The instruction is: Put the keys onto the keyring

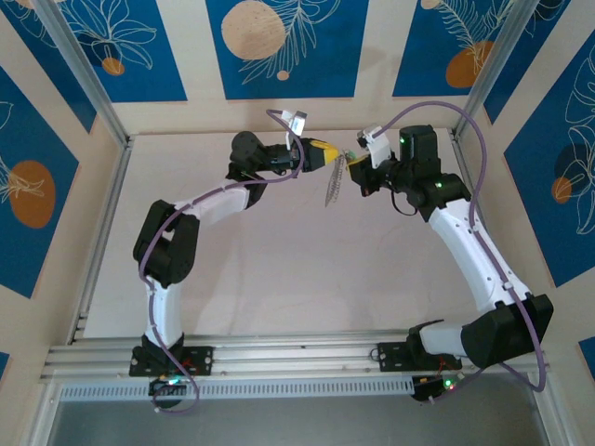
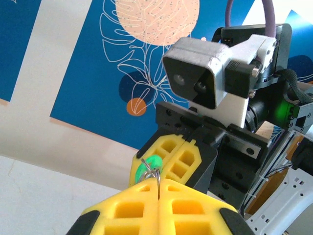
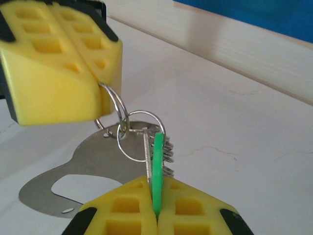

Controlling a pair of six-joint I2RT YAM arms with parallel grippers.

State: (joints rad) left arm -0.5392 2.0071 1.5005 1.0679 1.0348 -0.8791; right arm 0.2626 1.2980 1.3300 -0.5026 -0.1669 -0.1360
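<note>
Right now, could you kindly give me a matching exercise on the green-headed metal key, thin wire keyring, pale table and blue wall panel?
1 green-headed metal key
2 thin wire keyring
3 pale table
4 blue wall panel

a behind the table, upright
b pinched by left gripper
c clamped in right gripper
d beneath both grippers

Pairs: 1-c, 2-b, 3-d, 4-a.
</note>
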